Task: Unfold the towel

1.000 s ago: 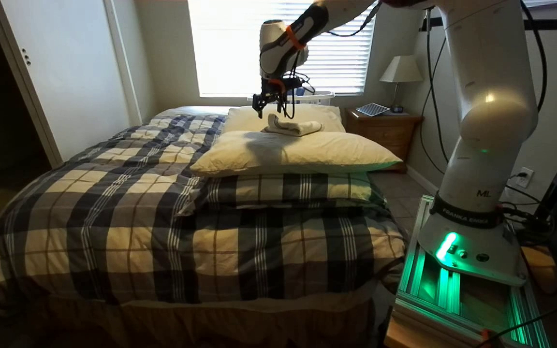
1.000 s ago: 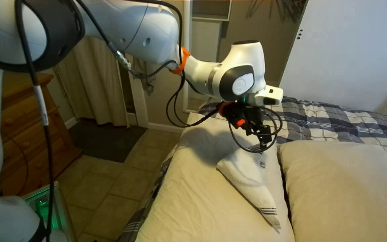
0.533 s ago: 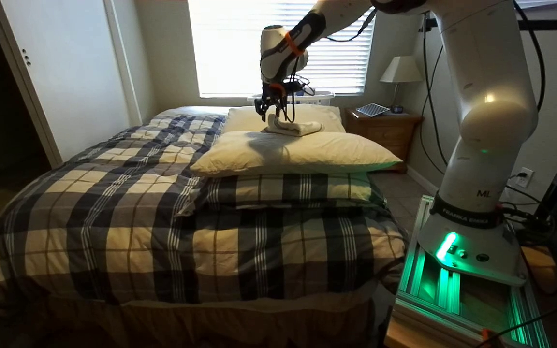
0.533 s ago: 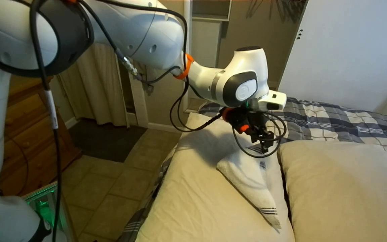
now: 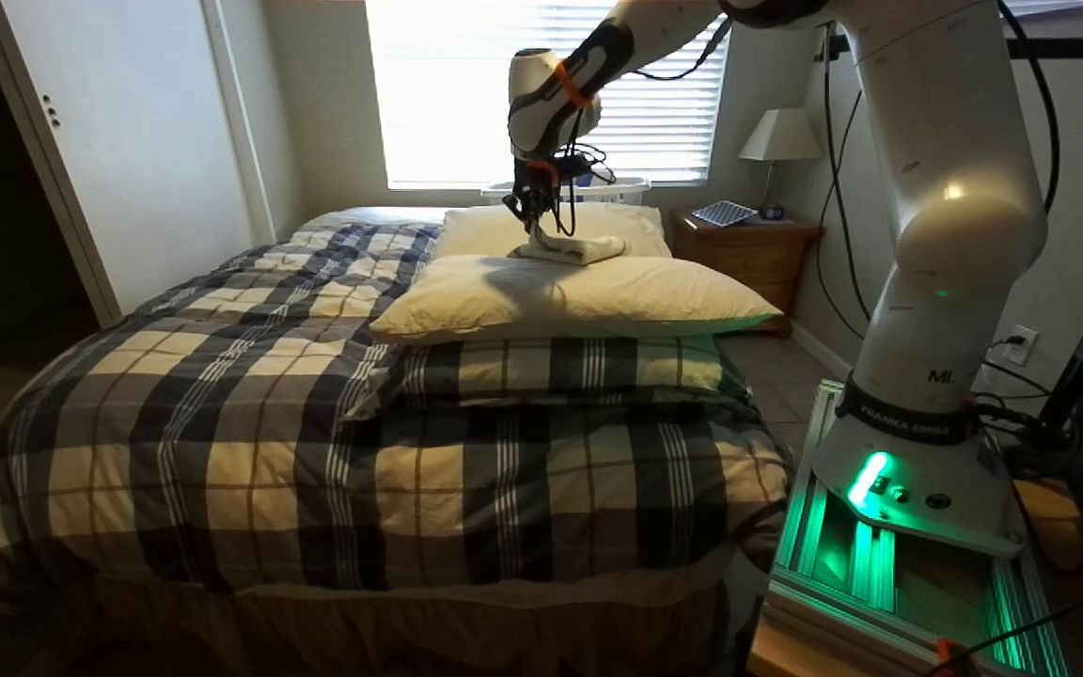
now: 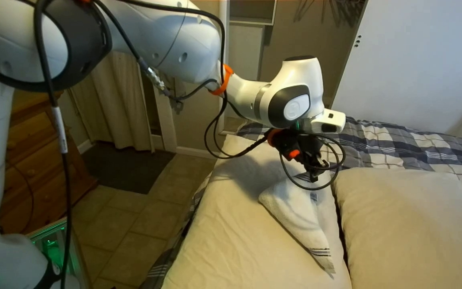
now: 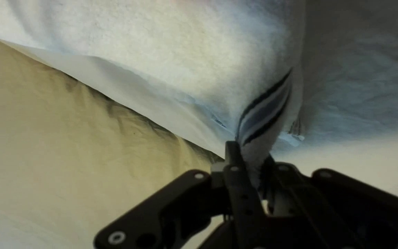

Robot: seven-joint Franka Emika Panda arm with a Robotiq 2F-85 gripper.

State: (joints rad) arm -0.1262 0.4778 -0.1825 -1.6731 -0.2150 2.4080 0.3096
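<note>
Bedroom; plaid bedspread [image 5: 250, 451] covers the left and lower middle of an exterior view, bright window [image 5: 466, 103] top centre. Panda arm [image 5: 960, 226] stands at right of that frame, reaching to the upper middle. In an exterior view, pale-yellow pillow [image 6: 223, 224] at bottom centre, another pillow [image 6: 419, 224] just beside it, lower right. Wooden nightstand [image 5: 753, 259] right of centre in an exterior view, table lamp [image 5: 781, 136] on top. Towel [image 6: 299, 216]: cream-white, dark-striped, folded over itself on the bottom-centre pillow, pointed end toward bottom of frame. Gripper [image 7: 252, 162] is at its upper end; wrist view, lower right of centre: fingers [image 7: 233, 154] narrow, pinching a dark-striped bit of towel. Pinched bit stands above the rest; remaining cloth runs across the top of that view, lower layer showing under its edge.
</note>
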